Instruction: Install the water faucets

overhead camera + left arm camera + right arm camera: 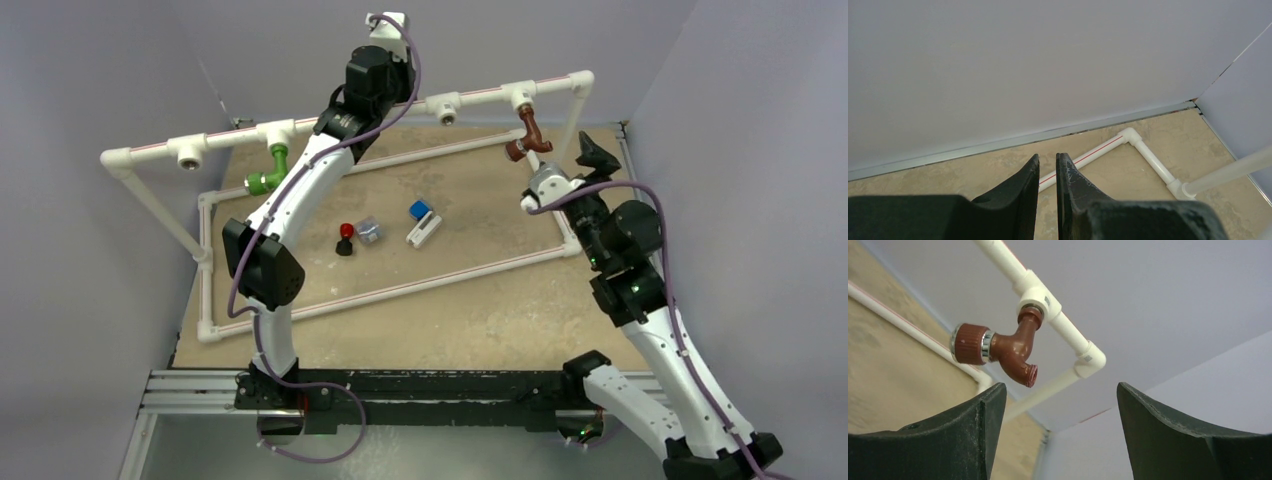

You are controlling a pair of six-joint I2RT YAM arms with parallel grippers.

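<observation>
From above, the right gripper (596,152) stands just to the right of the reddish-brown faucet (527,136) and apart from it. That faucet hangs from a white tee (520,97) on the raised rail of the white pipe frame (150,205). The left arm (300,190) reaches up to the middle of that rail, and its fingers cannot be made out here. The green faucet (268,172) hangs from another tee (276,130), well to the left of that arm's wrist. On the tan surface (450,310) between the two arms lie a red-and-black knob (345,240), a small grey block (369,231) and a blue-white block (422,222).

In the left wrist view, the left gripper (1047,158) has its fingers drawn almost together, with only a thin slit between them and nothing in it. Beyond the tips, a low pipe (1100,148) runs along the surface to an elbow (1131,135) by the grey wall (1023,65). Neither faucet shows in this view.

In the right wrist view, the right gripper (1060,386) is spread wide and holds nothing. The reddish-brown faucet sits ahead of it and above its left finger (983,420), touching neither finger. Its stem is seated in the tee, its ribbed cap points left and its spout turns down towards the gripper.
</observation>
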